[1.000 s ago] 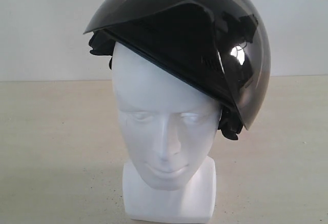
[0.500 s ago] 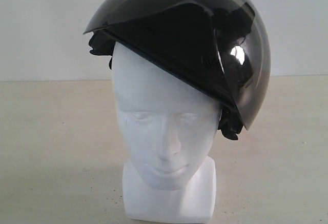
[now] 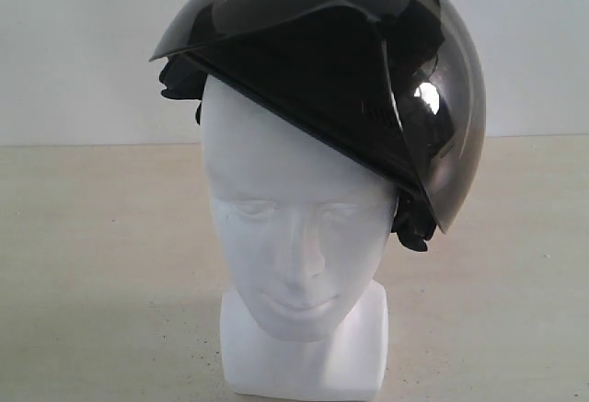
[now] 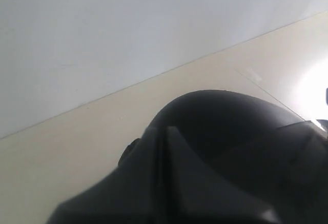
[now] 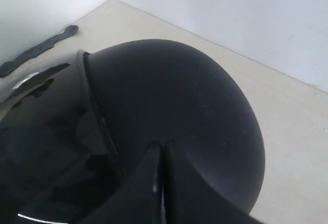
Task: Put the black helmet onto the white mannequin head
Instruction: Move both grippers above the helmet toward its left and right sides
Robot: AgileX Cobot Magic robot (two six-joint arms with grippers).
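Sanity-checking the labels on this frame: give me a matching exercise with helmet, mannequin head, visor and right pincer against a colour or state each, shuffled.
Things:
1. black helmet
2. white mannequin head
3. visor
4. right pincer

States:
A. shut, holding nothing
B. glossy, smoky tint, bright glare spot
C. matte, sitting tilted on top of the head
D. upright, bald, face towards the exterior camera

Pairs: 1-C, 2-D, 3-B, 4-A
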